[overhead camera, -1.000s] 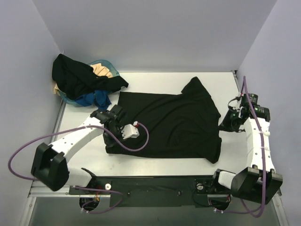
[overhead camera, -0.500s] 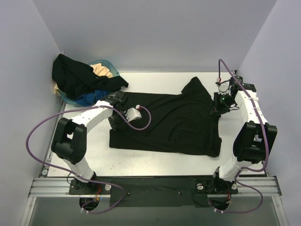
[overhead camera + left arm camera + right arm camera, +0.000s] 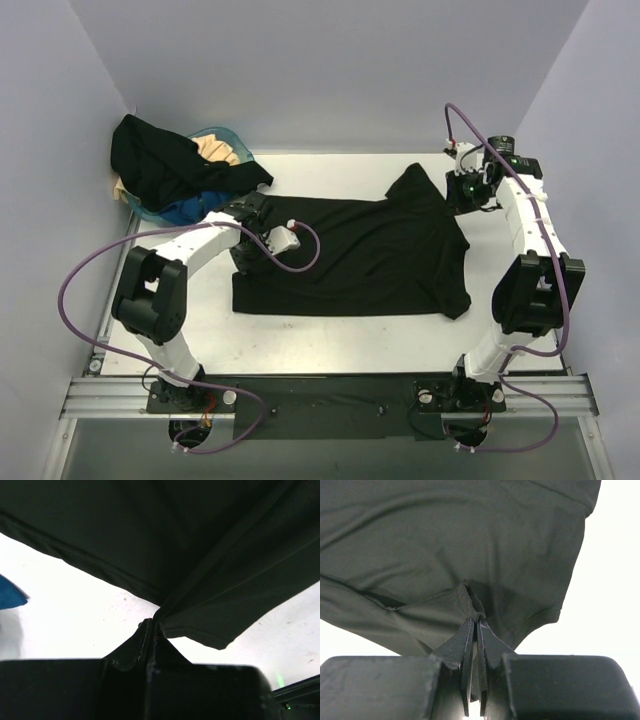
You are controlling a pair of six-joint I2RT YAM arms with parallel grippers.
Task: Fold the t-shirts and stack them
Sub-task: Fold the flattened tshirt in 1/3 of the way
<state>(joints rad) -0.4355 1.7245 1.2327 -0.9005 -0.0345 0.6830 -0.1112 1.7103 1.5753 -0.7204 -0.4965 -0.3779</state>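
Observation:
A black t-shirt (image 3: 355,255) lies spread across the middle of the white table (image 3: 330,330). My left gripper (image 3: 243,222) is shut on its far left edge; in the left wrist view the cloth (image 3: 215,580) rises from the pinched jaws (image 3: 152,626). My right gripper (image 3: 462,195) is shut on the shirt's far right part near a sleeve; the right wrist view shows a pinched fold (image 3: 465,597) at the fingertips (image 3: 476,619). More t-shirts, black (image 3: 165,165), cream (image 3: 215,148) and blue (image 3: 200,210), are piled at the far left.
The teal basket (image 3: 228,135) sits under the pile in the far left corner. Grey walls close the table on three sides. A blue cloth corner (image 3: 10,595) shows in the left wrist view. Purple cables loop from both arms.
Both arms have moved a little toward the far side, dragging the shirt's edges. The shirt now lies shorter from front to back, its near edge straighter.

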